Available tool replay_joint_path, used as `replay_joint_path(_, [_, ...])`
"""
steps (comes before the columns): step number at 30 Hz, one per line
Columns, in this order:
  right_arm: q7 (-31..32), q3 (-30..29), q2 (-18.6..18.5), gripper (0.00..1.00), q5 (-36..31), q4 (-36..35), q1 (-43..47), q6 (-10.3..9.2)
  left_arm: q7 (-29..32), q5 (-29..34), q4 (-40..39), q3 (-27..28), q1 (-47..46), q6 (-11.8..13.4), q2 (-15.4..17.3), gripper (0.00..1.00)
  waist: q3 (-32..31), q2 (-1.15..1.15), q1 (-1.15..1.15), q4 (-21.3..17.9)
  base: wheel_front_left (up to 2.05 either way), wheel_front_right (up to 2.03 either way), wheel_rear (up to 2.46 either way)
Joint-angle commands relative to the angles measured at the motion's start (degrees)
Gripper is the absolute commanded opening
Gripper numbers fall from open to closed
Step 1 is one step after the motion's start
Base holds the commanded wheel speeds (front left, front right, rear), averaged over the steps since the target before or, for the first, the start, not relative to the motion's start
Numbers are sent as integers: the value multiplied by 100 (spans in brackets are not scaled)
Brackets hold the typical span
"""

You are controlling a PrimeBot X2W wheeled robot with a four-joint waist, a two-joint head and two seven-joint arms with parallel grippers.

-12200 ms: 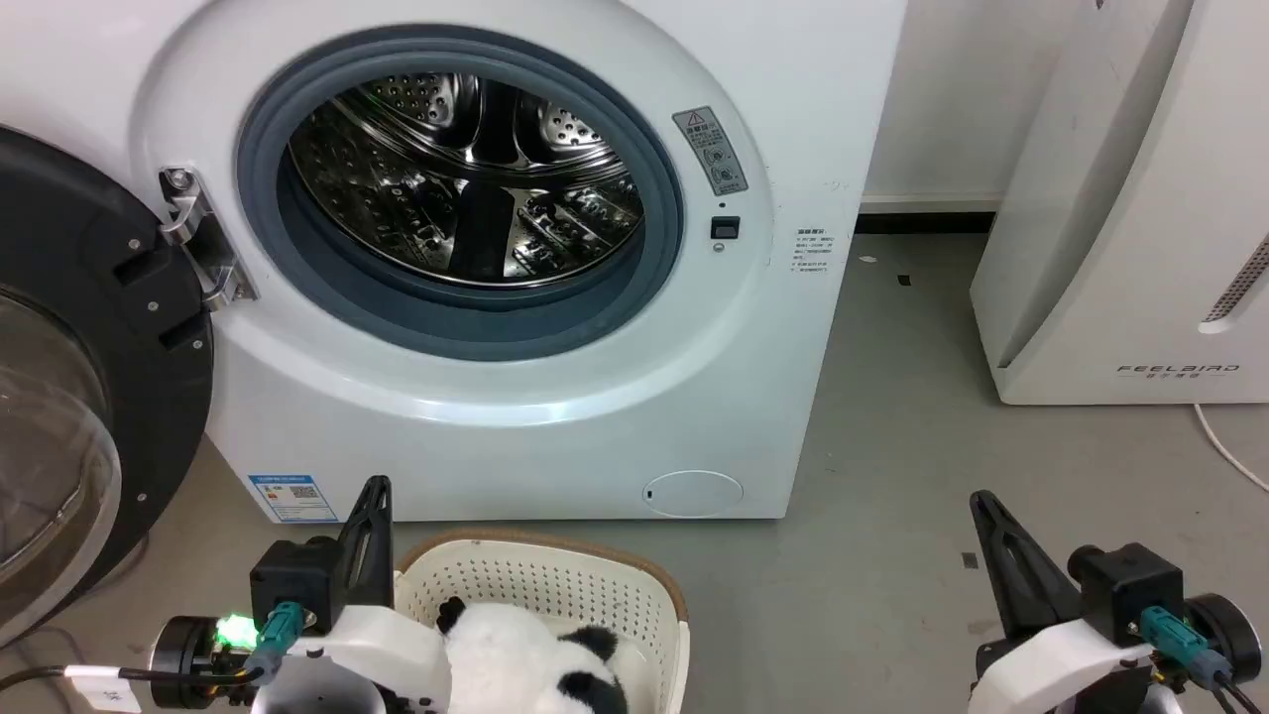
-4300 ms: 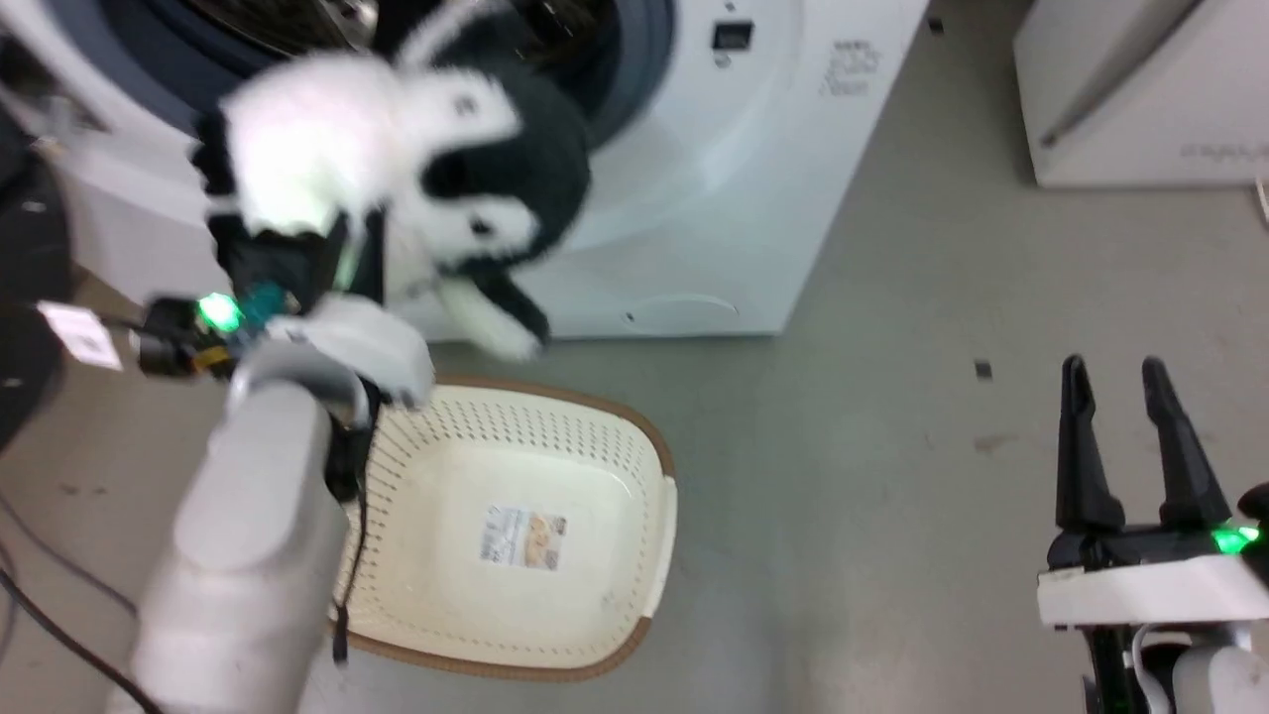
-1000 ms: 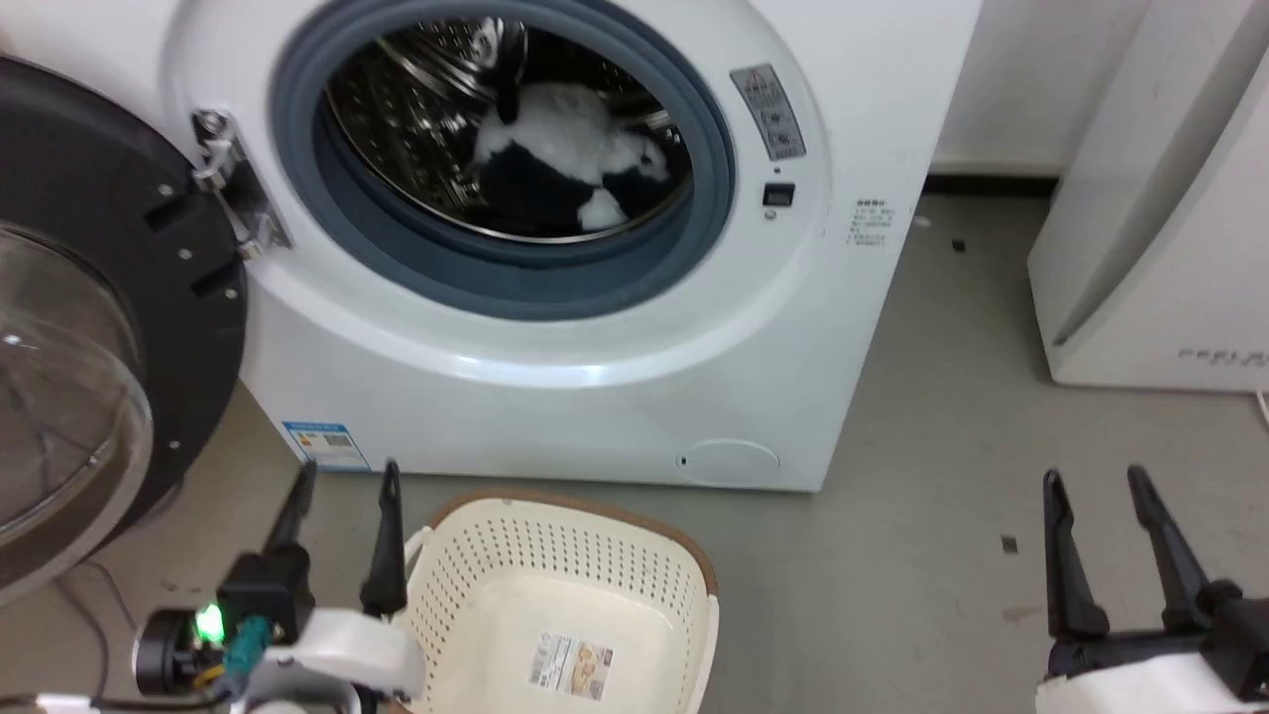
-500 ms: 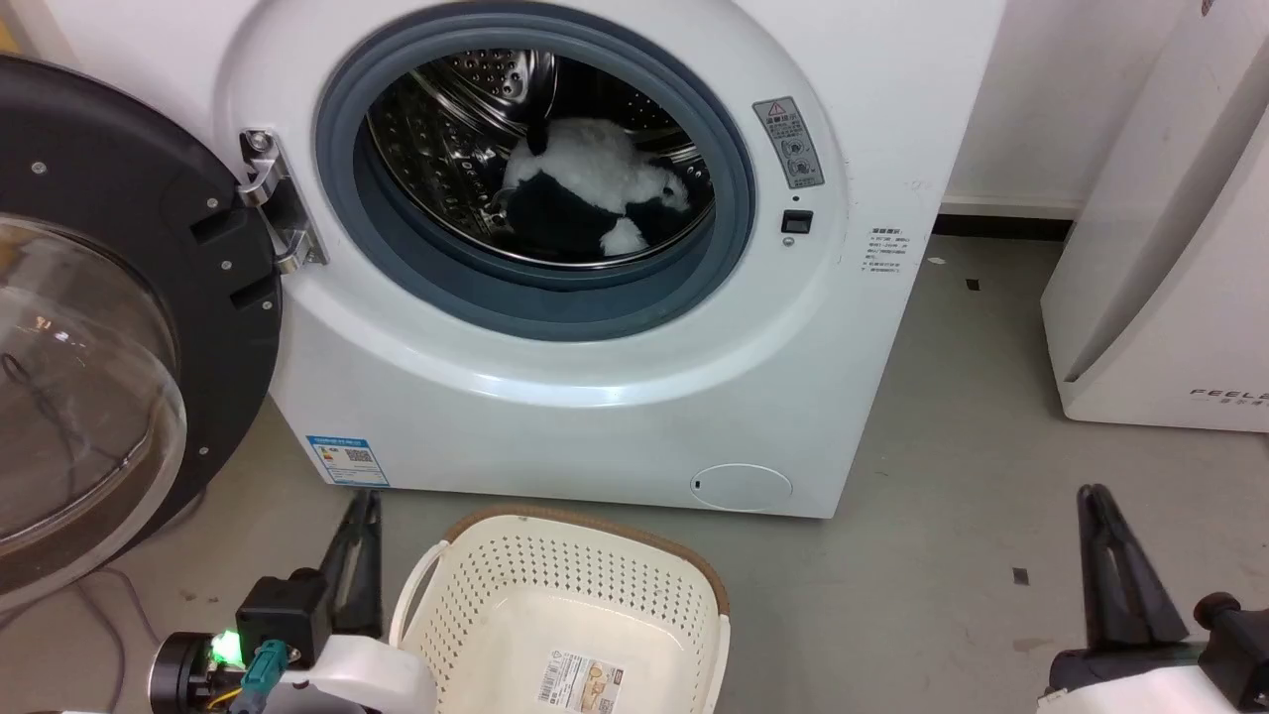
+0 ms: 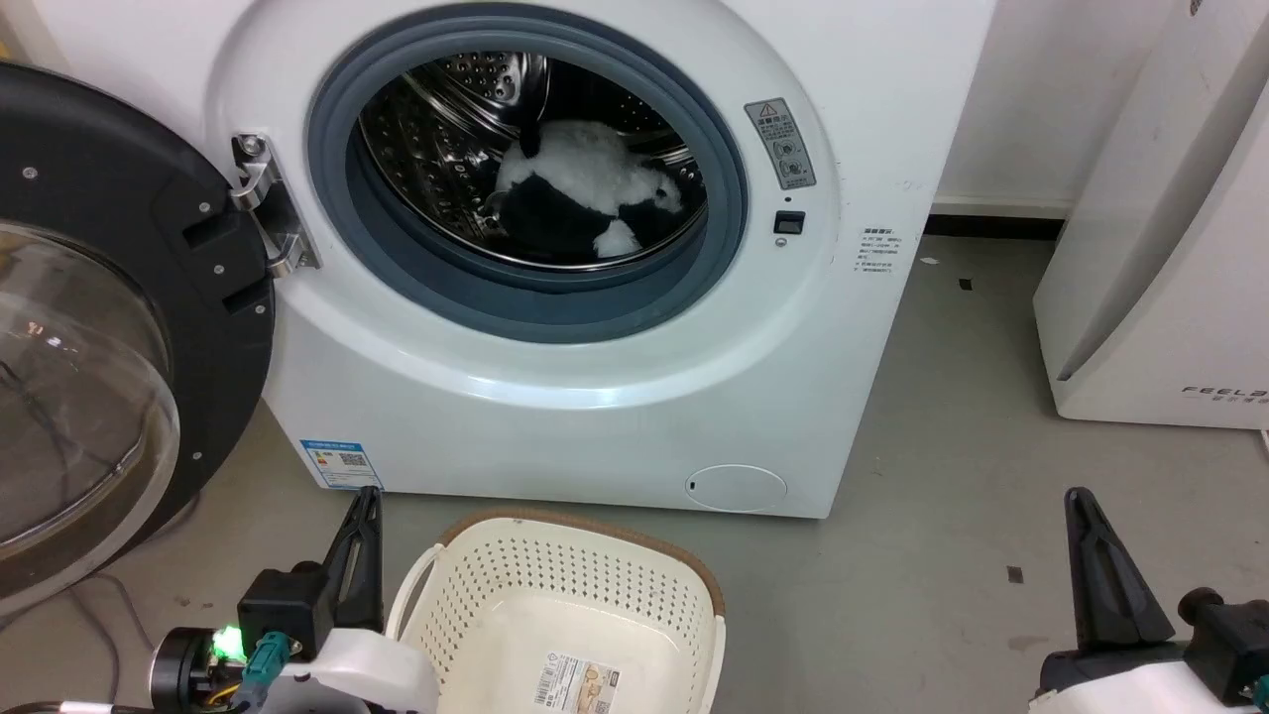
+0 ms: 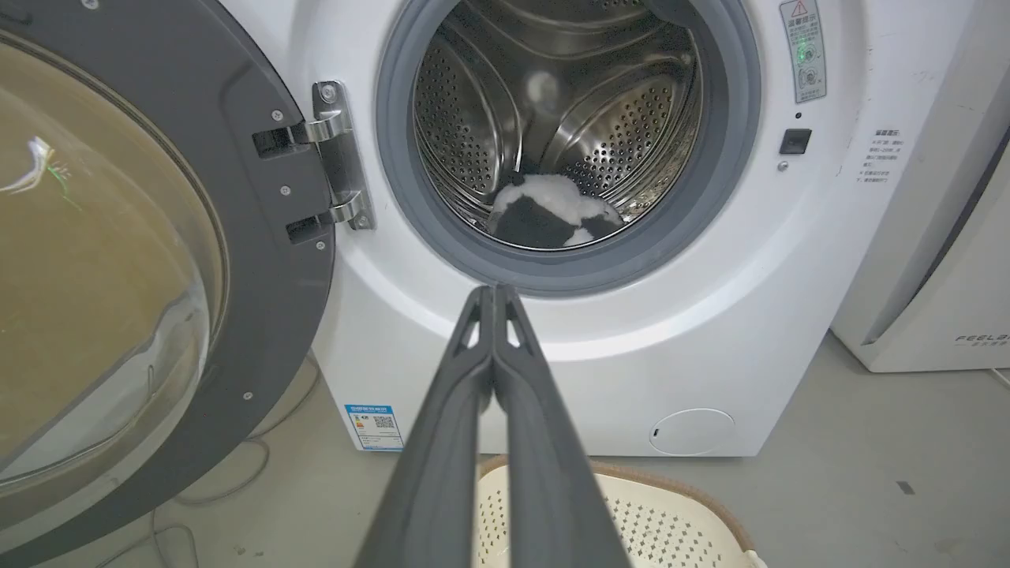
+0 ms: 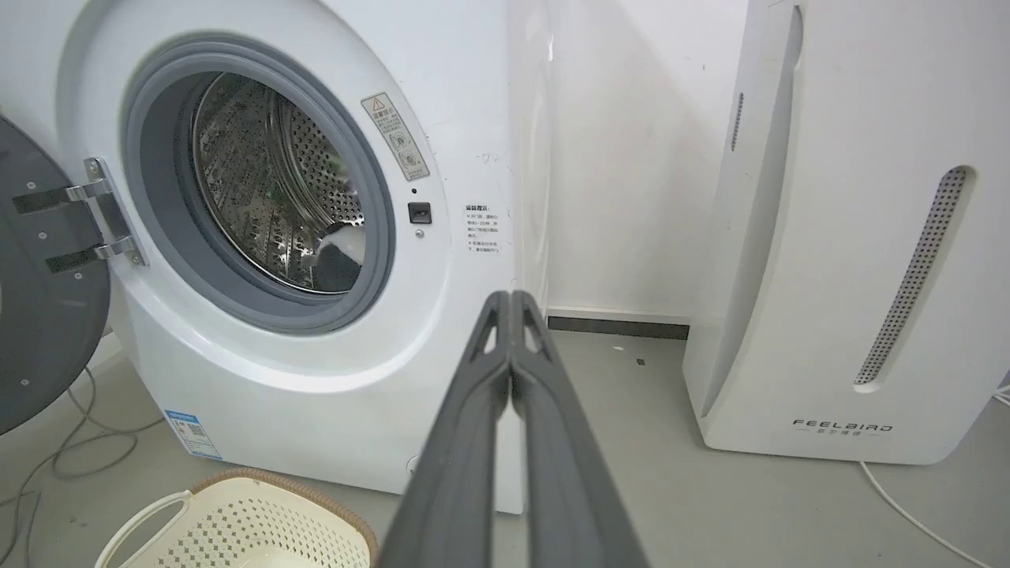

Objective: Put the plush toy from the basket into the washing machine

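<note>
From the head: can see the toy [image 5: 585, 193] lying low inside the washer [image 5: 555, 397], past the grey ring [image 5: 525, 302]. Can see the basket [image 5: 555, 590] on the floor just in front, with a sticker on its bottom and no toy in it. Can see the left gripper [image 5: 369, 501] right beside the basket and the right gripper [image 5: 1079, 501] far off to the other side, both pointing up, both holding nothing. Can see the door [image 5: 129, 327] swung wide open.

From the left wrist: looking straight at the toy [image 6: 544, 213] at the bottom of the drum. Own fingers [image 6: 442, 442] pressed tight together, with nothing between.

From the right wrist: just a little bit of the toy [image 7: 339, 256] past the ring. Fingers [image 7: 465, 442] pressed together here too, and empty.

Looks about done. Might go wrong from here, though. Could pinch a soft paw in the ring when shutting the door, with the toy seeming so near the front. Could bump the basket with the left gripper, being so close. Could knock the open door by swinging that way.
</note>
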Motion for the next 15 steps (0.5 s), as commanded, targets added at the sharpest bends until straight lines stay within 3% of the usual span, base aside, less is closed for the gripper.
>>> replay_joint_path(1, [33,19,0,0,-28,-1,-40,-1,31,26,-53,-7,42,12,-5,0,-1,0,0,-5,0,0,0])
replay_joint_path(15, [197,89,-1,0,-90,-3,-81,-1,195,50,-195,-16,78,29,-26,0,-13,0,0,-63,0,0,0])
